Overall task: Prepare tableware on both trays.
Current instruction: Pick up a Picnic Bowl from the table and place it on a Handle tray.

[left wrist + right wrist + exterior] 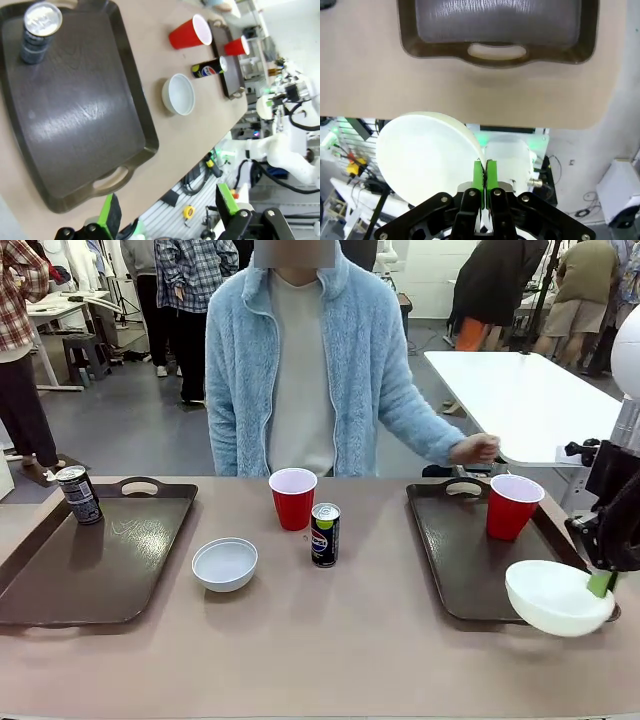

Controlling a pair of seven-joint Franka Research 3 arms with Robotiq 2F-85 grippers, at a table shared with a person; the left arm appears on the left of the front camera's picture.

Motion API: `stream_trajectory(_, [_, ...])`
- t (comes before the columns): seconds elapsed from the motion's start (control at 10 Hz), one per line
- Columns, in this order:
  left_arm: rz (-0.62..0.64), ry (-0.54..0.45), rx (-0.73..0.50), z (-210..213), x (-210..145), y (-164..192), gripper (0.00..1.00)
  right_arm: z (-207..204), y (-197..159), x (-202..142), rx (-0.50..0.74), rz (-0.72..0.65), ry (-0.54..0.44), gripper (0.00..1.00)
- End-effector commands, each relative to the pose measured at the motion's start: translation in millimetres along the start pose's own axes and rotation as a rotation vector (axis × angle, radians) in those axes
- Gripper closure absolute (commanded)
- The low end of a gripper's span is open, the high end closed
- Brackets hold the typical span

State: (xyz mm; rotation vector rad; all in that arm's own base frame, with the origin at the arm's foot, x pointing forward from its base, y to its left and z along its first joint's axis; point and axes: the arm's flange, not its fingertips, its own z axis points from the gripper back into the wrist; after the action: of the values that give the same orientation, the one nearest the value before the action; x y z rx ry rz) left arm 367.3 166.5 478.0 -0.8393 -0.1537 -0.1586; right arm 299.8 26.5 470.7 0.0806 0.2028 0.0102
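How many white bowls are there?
2. The left bowl sits on the table, beside the can. The right bowl is pinched by its rim in the right gripper, by the right tray's near corner. None seems hidden.

A grey floor point(130, 430) fills the upper left of the front view. A white table point(530, 400) stands at the upper right; a second white table point(60, 310) sits at the far upper left, a dark stool point(85, 355) under it. A tan tabletop point(350, 640) spans the lower half.
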Motion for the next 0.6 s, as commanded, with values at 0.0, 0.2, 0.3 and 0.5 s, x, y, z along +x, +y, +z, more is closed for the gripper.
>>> stream_trajectory(0.0, [-0.003,-0.005,-0.005,1.8,-1.0,-0.4,0.0,-4.2,0.4,41.0,0.075,-0.1,-0.118,1.0])
stream_trajectory(0.2, [-0.003,-0.005,-0.005,1.8,-1.0,-0.4,0.0,-13.9,-0.4,108.2,0.123,-0.174,-0.199,1.0])
stream_trajectory(0.3, [-0.003,-0.005,-0.005,1.8,-1.0,-0.4,0.0,-15.5,0.4,130.2,0.118,-0.204,-0.206,1.0])
stream_trajectory(0.5, [-0.003,-0.005,-0.005,1.8,-1.0,-0.4,0.0,-18.9,1.4,162.9,0.085,-0.259,-0.224,1.0])
